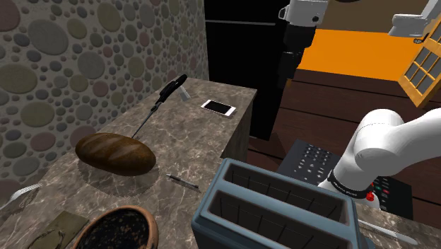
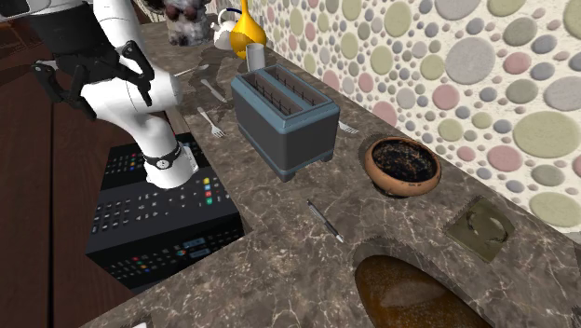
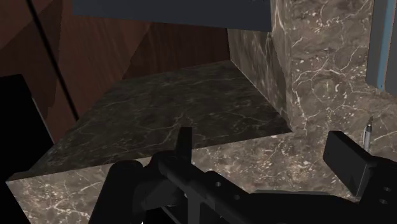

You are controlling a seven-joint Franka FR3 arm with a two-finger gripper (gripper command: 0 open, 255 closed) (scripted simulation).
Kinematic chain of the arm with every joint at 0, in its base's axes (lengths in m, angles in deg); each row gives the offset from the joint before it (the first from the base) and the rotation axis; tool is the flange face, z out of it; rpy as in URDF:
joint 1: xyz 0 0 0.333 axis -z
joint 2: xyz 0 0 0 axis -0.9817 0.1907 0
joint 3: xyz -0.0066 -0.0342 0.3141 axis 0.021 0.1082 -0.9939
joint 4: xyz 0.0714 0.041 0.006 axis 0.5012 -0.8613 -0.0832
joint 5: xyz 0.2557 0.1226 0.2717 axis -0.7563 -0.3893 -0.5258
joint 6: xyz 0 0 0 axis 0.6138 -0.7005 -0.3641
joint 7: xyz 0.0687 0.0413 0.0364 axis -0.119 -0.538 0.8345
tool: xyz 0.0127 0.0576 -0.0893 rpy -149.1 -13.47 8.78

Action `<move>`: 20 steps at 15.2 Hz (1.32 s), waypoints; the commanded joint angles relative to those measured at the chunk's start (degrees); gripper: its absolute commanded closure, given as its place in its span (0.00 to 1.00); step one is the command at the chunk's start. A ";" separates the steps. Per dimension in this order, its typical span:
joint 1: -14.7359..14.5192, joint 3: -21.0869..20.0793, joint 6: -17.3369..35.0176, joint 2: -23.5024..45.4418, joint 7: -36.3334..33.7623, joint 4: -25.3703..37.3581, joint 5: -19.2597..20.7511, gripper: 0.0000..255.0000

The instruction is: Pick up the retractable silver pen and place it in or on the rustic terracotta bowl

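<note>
While the gripper (image 3: 264,156) hangs open w/ nothing btwn its fingers, we find the pen (image 2: 325,221) lying flat on the marble counter (image 2: 279,270), btwn toaster (image 2: 284,116) and loaf (image 2: 419,298). The bowl (image 2: 400,188) stands upright near the pen, toward the pebble wall (image 2: 466,75). In the second ext. view the hand is raised off the counter's edge, well apart from the pen. Via wrist cam we catch the pen's tip beyond one fingertip, not touching.
</note>
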 commanded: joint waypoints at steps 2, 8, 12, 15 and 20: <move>-0.36 -0.96 1.43 0.93 -0.60 -0.48 -0.63 0.00; -2.38 -6.74 10.09 7.92 -4.10 -1.91 -3.88 0.00; -3.47 -10.61 15.77 13.81 -6.45 -1.48 -5.33 0.00; -4.08 -13.52 19.88 18.78 -8.32 -0.44 -5.87 0.00; -4.78 -18.24 26.23 28.02 -11.94 2.64 -5.29 0.00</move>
